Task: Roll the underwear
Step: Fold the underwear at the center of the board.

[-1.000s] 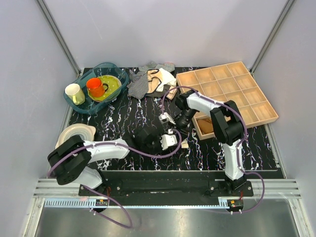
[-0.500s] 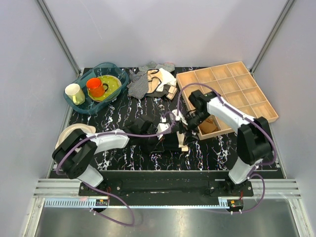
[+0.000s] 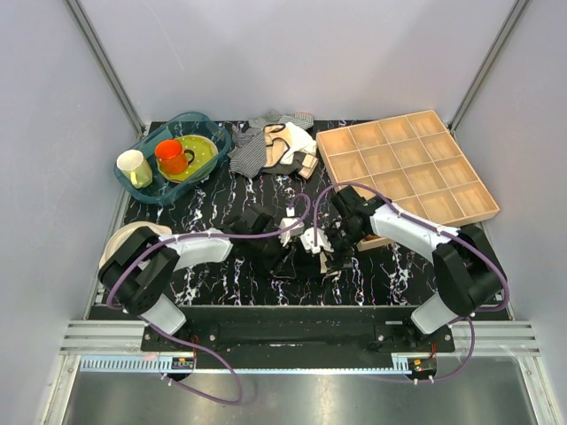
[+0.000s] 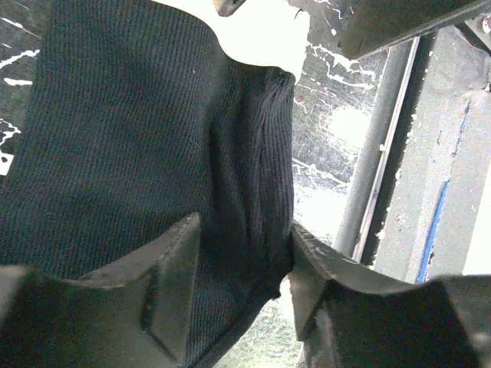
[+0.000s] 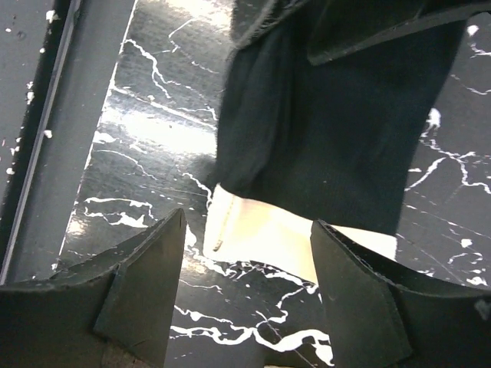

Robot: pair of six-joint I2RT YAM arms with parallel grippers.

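The left hand [image 4: 242, 264] had its fingers apart, with a loose fold of the black ribbed underwear [image 4: 115, 138] lying between them. The right hand [image 5: 249, 241] hung spread wide and empty just above the garment's cream patch [image 5: 284, 241]. The underwear lay on the black marbled worktop [image 5: 146, 115] between the two arms, toward its near edge.

**Top external view:** high behind the arm bases [image 3: 177, 336], looking down across the whole black marbled table [image 3: 208, 197]. **Left and right wrist views:** very close, facing down on the underwear [image 4: 115, 153], the area all three share, lower centre overhead.
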